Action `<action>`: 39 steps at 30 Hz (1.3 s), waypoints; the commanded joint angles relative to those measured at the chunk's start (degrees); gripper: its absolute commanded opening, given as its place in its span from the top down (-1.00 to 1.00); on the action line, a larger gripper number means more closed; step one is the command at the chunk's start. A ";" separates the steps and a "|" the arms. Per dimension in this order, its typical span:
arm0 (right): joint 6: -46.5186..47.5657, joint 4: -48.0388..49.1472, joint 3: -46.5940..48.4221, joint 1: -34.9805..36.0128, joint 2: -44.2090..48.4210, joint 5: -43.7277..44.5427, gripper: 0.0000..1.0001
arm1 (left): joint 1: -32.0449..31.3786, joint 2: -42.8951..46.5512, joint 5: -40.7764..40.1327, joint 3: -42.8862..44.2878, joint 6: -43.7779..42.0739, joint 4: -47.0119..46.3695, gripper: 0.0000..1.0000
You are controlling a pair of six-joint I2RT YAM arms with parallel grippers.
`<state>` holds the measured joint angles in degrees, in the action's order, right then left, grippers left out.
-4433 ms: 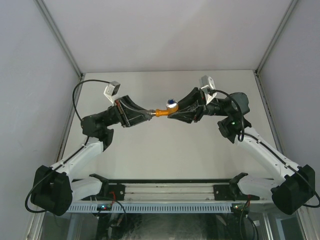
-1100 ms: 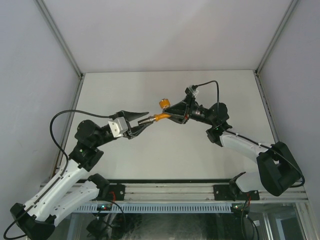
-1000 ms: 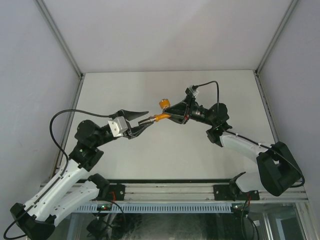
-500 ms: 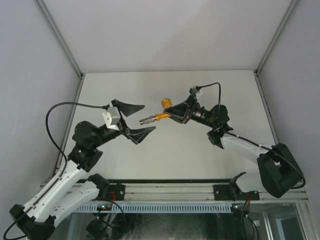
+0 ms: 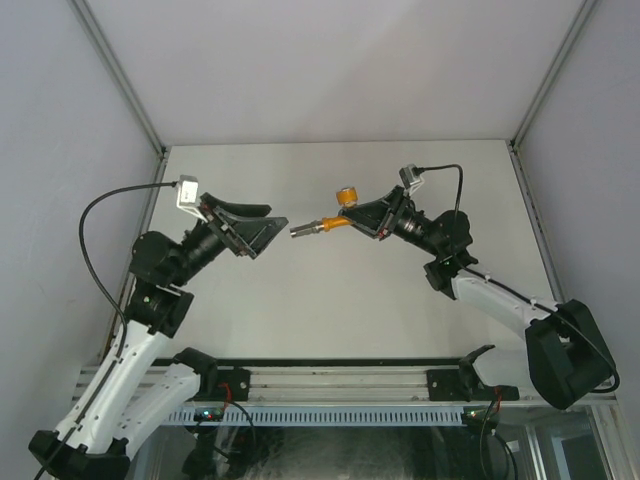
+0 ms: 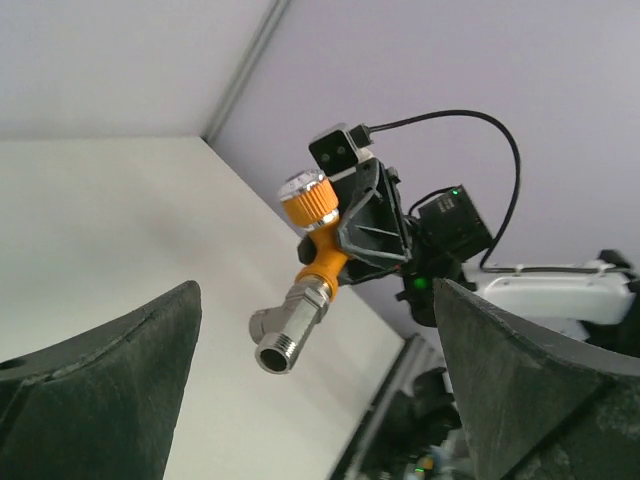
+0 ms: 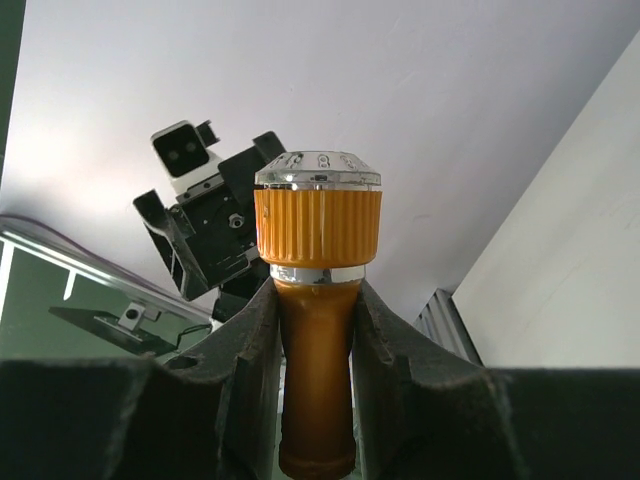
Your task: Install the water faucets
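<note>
The orange water faucet [image 5: 340,217] hangs in the air above the table, its ribbed knob [image 5: 347,195] on top. My right gripper [image 5: 352,219] is shut on its orange body [image 7: 317,380], one finger [image 7: 238,370] on each side, just under the knob [image 7: 318,218]. A grey threaded metal fitting [image 5: 303,230] sits on the faucet's free end and points at my left gripper [image 5: 276,217]. That gripper is open and empty, a short gap left of the fitting. In the left wrist view the fitting [image 6: 287,333] faces the camera between the wide-apart fingers [image 6: 110,390].
The white tabletop [image 5: 330,300] lies below both arms. Grey walls [image 5: 60,150] close in the left, right and back. A metal rail [image 5: 340,382] with both arm bases runs along the near edge.
My left gripper let go of the grey fitting, opened wide and drew back to the left. My right gripper moved down with the faucet.
</note>
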<state>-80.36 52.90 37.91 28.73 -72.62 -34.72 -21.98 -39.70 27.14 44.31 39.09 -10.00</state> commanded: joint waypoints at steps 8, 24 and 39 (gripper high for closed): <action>4.88 3.69 -0.01 -0.25 4.20 2.31 1.00 | 0.64 -1.66 -0.23 -1.95 31.80 2.11 -1.00; 8.34 8.19 0.01 0.00 4.34 4.05 1.00 | -2.09 -4.62 -1.79 -6.65 50.12 1.33 -0.97; 10.85 11.49 0.01 1.62 2.77 3.53 1.00 | -5.38 -10.96 1.03 -9.56 62.96 -16.44 -0.76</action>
<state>-70.81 58.06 37.43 29.63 -69.87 -31.97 -26.46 -50.61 27.22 35.00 98.85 -19.38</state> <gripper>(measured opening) 0.280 0.902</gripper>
